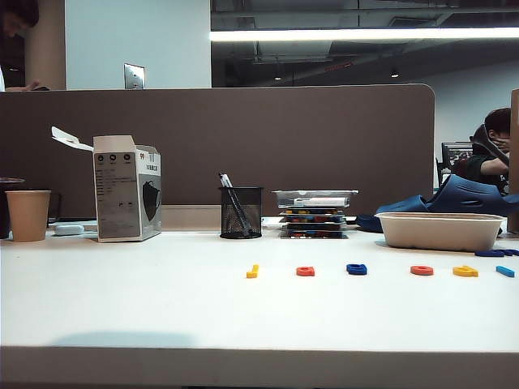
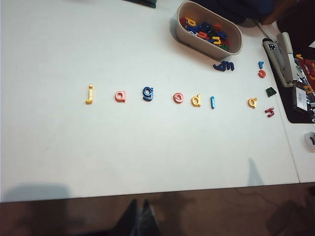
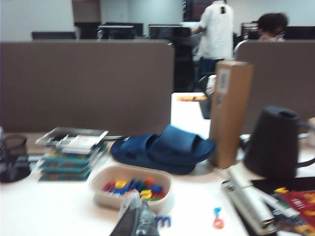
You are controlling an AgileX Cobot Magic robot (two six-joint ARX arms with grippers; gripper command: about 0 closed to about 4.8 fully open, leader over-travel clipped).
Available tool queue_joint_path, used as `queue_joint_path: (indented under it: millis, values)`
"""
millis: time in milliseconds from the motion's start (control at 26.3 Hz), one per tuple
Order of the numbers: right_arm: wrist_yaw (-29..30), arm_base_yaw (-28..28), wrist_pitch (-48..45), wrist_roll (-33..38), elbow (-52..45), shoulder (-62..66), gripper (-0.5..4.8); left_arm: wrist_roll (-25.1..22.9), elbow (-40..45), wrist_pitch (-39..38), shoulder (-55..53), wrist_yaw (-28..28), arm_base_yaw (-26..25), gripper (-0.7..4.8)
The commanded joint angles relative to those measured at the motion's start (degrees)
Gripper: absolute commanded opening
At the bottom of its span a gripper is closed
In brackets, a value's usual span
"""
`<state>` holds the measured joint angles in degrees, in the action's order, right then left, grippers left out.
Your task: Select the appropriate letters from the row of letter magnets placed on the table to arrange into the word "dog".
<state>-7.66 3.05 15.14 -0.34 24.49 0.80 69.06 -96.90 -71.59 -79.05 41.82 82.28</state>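
Note:
The row of letter magnets lies across the white table (image 2: pixel 147 147). It holds a thin yellow stick letter (image 2: pixel 89 94), a squarish red-orange letter (image 2: pixel 120 96), the dark blue "g" (image 2: pixel 148 93), the red-orange "o" (image 2: pixel 178 98), the yellow "d" (image 2: pixel 196 100) and a light blue letter (image 2: pixel 212 102). In the exterior view I see the "g" (image 1: pixel 356 268), "o" (image 1: pixel 422 270) and "d" (image 1: pixel 465 271). My left gripper (image 2: pixel 140 200) is shut and empty, off the table's near edge. My right gripper (image 3: pixel 139 195) is shut and empty, high above the table. Neither gripper shows in the exterior view.
A beige bin (image 2: pixel 209 28) of spare letters stands behind the row, with loose letters (image 2: pixel 224 65) and a stapler (image 2: pixel 281 59) beside it. Along the back are a blue slipper (image 3: pixel 162 147), a mesh pen cup (image 1: pixel 241 212), a carton (image 1: pixel 126 188) and a paper cup (image 1: pixel 27 215).

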Motion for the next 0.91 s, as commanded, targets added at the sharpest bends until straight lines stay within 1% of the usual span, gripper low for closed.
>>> queue_joint_path:
  millis: [38,190,456,495,571,761,837,913]
  values:
    - [-5.1,0.1,7.2,-0.2,10.3,3.0,-0.08,0.0,-0.1,0.1,0.1,0.6,0.1,-0.05]
    - [-5.7,0.1,12.1,-0.1,19.0,9.0,-0.08,0.0,-0.1,0.1,0.1,0.6,0.1,-0.05]
    - [-5.0,0.2,20.3,-0.1,33.0,22.1,-0.08,0.0,-0.1,0.1,0.1,0.6,0.1,-0.05]
    - [-3.5,0.2,23.9,0.1,37.3,26.6,-0.08,0.0,-0.1,0.1,0.1,0.6,0.1,-0.05]
    - [-1.6,0.2,27.4,2.1,41.4,30.8,-0.09,0.0,-0.1,0.1,0.1,0.6,0.1,-0.05]
    - [3.9,0.2,40.6,10.5,53.5,43.4,-0.09,0.0,-0.1,0.1,0.1,0.6,0.1,-0.05]
    - [6.4,0.2,45.7,12.4,58.3,48.7,-0.09,0.0,-0.1,0.1,0.1,0.6,0.1,-0.05]
    - [7.8,0.2,49.7,12.6,62.3,54.0,-0.09,0.0,-0.1,0.1,0.1,0.6,0.1,-0.05]
